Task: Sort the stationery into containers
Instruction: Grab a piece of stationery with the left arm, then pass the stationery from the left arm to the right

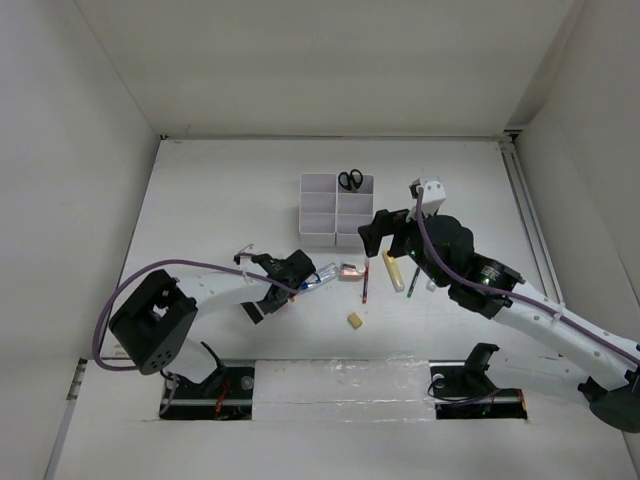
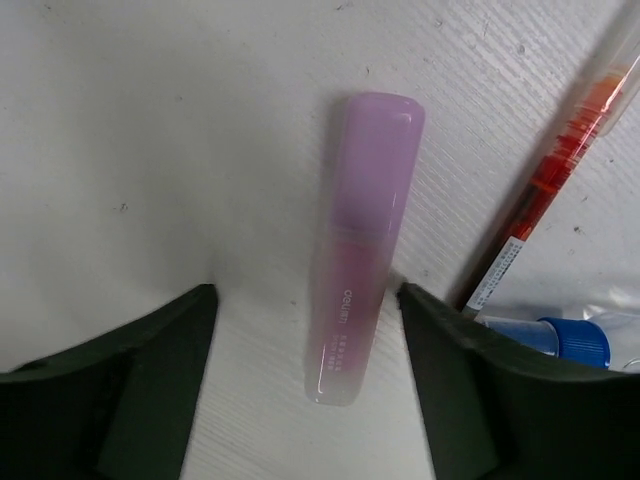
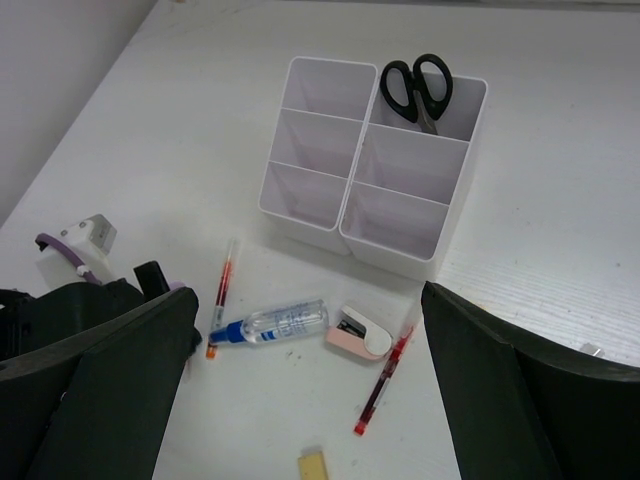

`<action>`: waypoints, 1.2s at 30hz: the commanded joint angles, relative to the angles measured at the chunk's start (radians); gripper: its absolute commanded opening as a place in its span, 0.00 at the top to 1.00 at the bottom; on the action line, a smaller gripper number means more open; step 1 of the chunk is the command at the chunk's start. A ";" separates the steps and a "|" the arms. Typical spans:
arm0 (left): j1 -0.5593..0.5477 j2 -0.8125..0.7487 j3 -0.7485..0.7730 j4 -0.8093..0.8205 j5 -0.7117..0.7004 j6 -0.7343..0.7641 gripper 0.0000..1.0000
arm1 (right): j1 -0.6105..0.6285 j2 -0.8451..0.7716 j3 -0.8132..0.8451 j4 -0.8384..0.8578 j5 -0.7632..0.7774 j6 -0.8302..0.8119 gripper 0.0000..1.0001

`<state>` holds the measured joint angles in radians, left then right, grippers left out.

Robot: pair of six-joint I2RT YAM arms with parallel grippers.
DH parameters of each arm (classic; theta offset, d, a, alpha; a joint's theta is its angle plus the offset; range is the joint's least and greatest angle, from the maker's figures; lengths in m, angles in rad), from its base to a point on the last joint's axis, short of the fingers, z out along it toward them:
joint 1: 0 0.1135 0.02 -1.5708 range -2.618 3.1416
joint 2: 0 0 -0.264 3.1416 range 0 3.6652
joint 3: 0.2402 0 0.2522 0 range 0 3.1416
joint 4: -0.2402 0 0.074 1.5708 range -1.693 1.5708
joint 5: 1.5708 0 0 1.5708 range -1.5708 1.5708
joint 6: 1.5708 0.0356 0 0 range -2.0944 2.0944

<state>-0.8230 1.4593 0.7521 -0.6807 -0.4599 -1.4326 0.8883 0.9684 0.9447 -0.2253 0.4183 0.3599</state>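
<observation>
My left gripper (image 2: 305, 335) is open, low over the table, its fingers on either side of a pink highlighter (image 2: 360, 260) that lies flat between them. In the top view this gripper (image 1: 293, 272) hides the highlighter. Next to it lie a thin red pen (image 2: 555, 165) and the blue-white tube (image 3: 275, 322). My right gripper (image 3: 310, 400) is open and empty, held above the items just in front of the white organizer (image 3: 300, 215). Black-handled scissors (image 3: 420, 90) stand in its far right compartment. A second red pen (image 3: 385, 380), a yellow highlighter (image 1: 393, 270), a dark pen (image 1: 411, 280) and a yellow eraser (image 1: 354, 320) lie on the table.
A small pink and white stapler (image 3: 360, 333) lies between the tube and the second red pen. The organizer's other compartments look empty. White walls stand at the left, far and right sides of the table (image 1: 220, 200). A rail (image 1: 525, 215) runs along the right edge.
</observation>
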 commanded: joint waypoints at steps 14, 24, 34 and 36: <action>-0.004 -0.197 -0.134 0.030 -0.008 -0.008 1.00 | -0.008 -0.046 -0.007 0.076 -0.070 0.008 0.00; -0.013 -0.500 0.082 0.116 -0.036 0.496 1.00 | -0.119 -0.077 -0.089 0.264 -0.389 -0.024 0.00; -0.109 -0.521 0.237 0.234 0.133 0.822 1.00 | -0.111 0.026 -0.044 0.350 -0.503 0.140 0.00; -0.137 -0.521 0.246 0.245 0.133 0.836 1.00 | -0.085 0.073 -0.011 0.350 -0.478 0.163 0.01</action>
<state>-0.9268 0.9428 0.9459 -0.4889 -0.3622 -0.7044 0.7692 1.0012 0.8669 0.0391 -0.0597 0.4564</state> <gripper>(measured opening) 0.186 0.990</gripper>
